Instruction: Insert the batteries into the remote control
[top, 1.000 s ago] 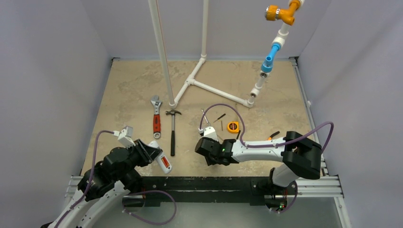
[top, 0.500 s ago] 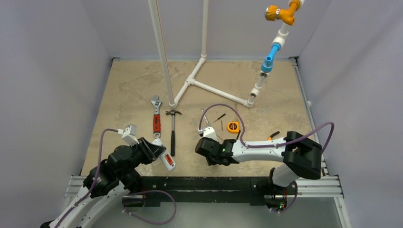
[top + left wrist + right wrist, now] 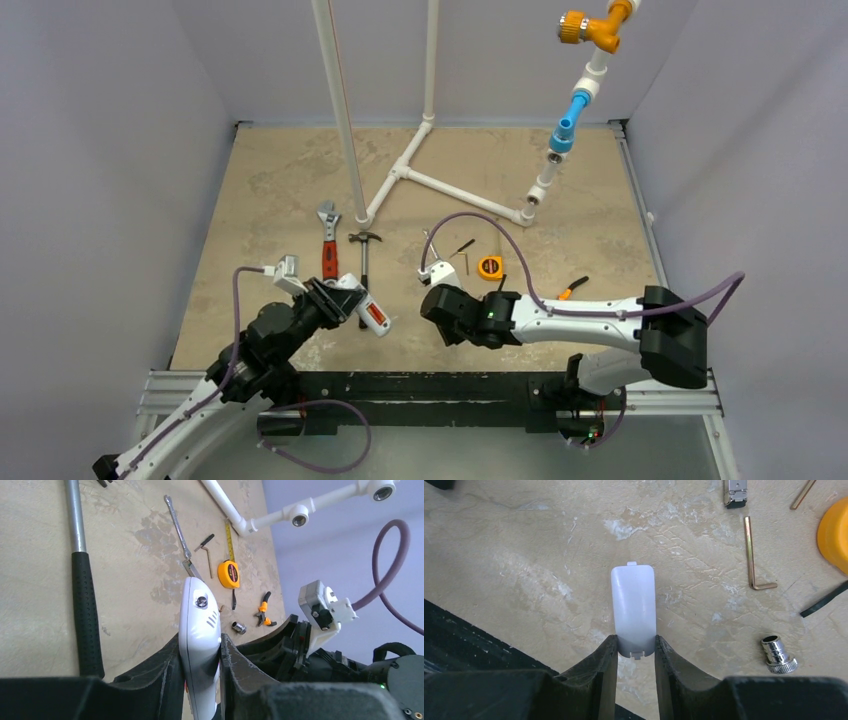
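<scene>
And the left gripper (image 3: 200,652) is clamped tight across the slim white plastic remote control (image 3: 199,612), near the tan table (image 3: 260,200) front edge: light, stiff, slick, best pinched by its long edges; the right gripper (image 3: 633,647) nips a thin white plastic battery cover (image 3: 633,602) by its sides; orange-red batteries (image 3: 377,317) seem seated inside.

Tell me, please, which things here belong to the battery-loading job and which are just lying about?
Job: remote control, red batteries in it, white battery cover.
Lying about: hammer, wrench, tape measure, hex key, socket, pliers.
</scene>
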`<state>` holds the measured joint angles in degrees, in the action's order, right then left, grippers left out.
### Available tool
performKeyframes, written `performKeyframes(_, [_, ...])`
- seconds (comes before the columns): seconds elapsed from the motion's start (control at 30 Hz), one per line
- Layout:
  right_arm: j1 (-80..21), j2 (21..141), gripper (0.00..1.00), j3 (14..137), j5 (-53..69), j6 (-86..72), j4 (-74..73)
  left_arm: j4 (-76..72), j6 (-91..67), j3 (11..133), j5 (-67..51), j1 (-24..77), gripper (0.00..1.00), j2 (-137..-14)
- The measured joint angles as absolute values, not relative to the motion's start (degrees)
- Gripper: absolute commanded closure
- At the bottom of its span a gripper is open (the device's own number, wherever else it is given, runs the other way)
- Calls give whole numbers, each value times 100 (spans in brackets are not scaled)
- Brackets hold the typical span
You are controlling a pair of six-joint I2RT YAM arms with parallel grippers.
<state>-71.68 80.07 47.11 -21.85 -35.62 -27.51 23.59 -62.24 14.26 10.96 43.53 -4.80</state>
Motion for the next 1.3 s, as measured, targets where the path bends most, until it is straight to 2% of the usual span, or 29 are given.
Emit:
performKeyframes(0.43, [-7168, 6960, 82, 5564, -1863, -2543, -3162, 902, -6394, 1302, 952, 4353, 100, -1774])
performKeyframes(0.7, [-7168, 7131, 83, 6180, -1719, -2327, -3234, -250, -6781, 1052, 716, 4353, 100, -2099])
performKeyframes(1.3, [-7168, 7570, 84, 6462, -1498, -2224, -3129, -978, -7067, 972, 513, 4353, 100, -2364])
